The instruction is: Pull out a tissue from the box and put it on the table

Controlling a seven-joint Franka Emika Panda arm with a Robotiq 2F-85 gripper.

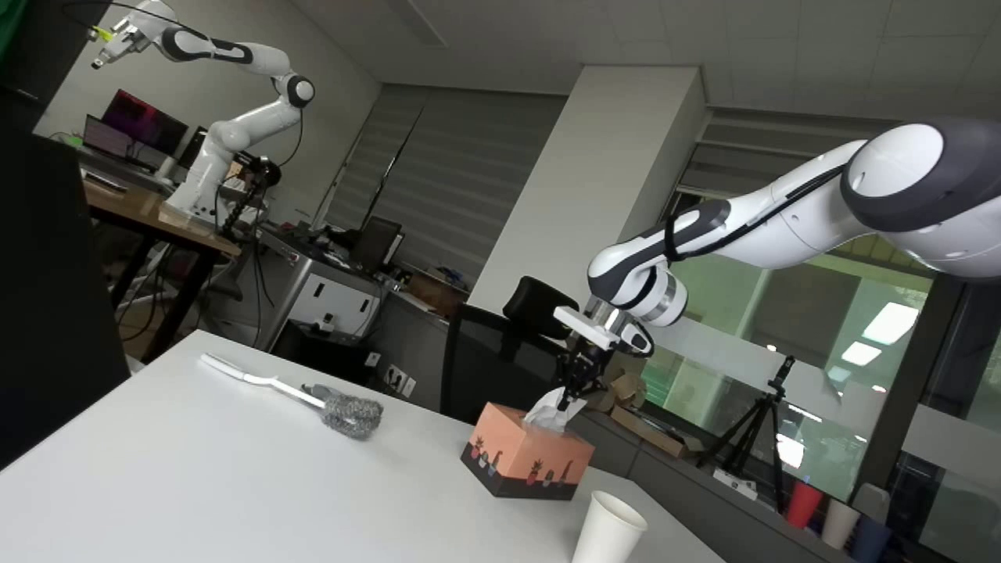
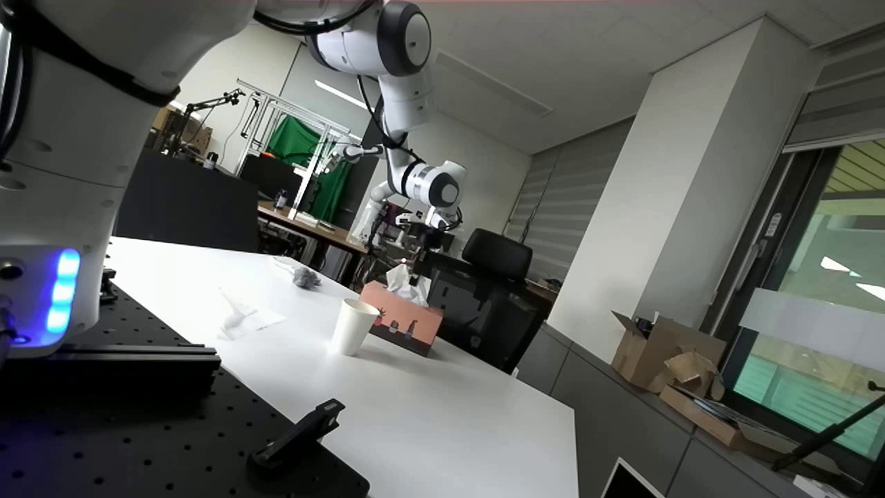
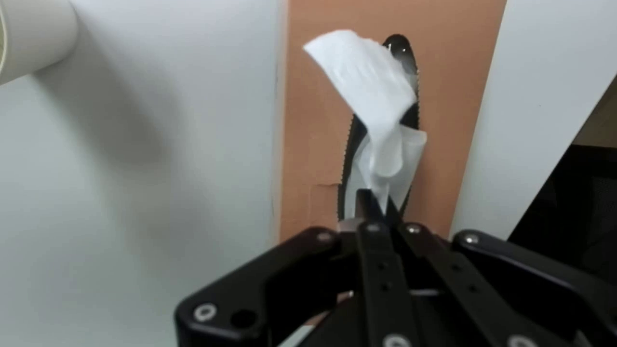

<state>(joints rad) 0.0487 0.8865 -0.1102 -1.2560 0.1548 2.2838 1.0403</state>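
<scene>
Fingers (image 3: 365, 207): clamping on tissue (image 3: 376, 99), grasp seemingly done
Tissue: poking from box (image 1: 520, 457) just below fingers, pulling-out remaining
Table (image 2: 470, 408): awaiting this tissue; loose sheet (image 2: 247, 321) is lying well apart from fingers

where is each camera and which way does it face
An exterior view: tilted, low by the table, looking across it at the box; the arm enters at picture right.
An exterior view: tilted, near the base, looking past it toward the box; base and arm show.
Wrist view: above the box, looking down; the pincer shows at the bottom, shut on the tissue.
Both exterior views share box, cup and brush.
</scene>
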